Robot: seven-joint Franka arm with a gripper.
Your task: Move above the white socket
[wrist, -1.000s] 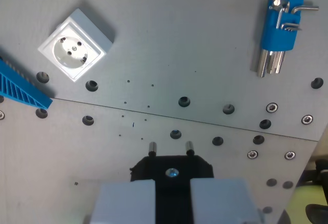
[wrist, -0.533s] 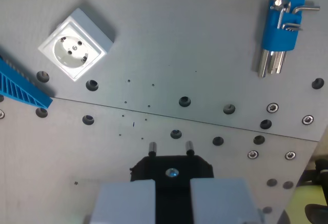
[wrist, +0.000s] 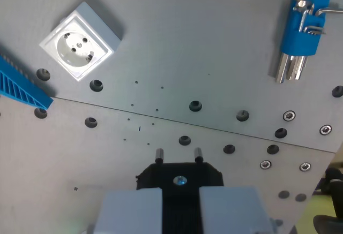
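The white socket [wrist: 80, 41] sits on the grey metal plate [wrist: 187, 41] at the wrist view's upper left, turned diagonally, its round face up. My gripper [wrist: 180, 191] is at the bottom centre, well below and to the right of the socket. Its two grey fingers [wrist: 134, 207] are shut on a black plug [wrist: 161, 176]. The plug's two metal pins [wrist: 159, 154] point toward the plate.
A blue holder with metal rods [wrist: 302, 25] stands at the upper right. A blue ribbed part [wrist: 21, 87] lies at the left edge, just below the socket. Rows of holes and screws [wrist: 241, 116] run along a seam in the plate. The plate's edge [wrist: 327, 175] is at the lower right.
The whole scene has shifted slightly: the socket sits a little higher and the blue holder farther right and lower, so the camera has moved. The plug stays held the same way.
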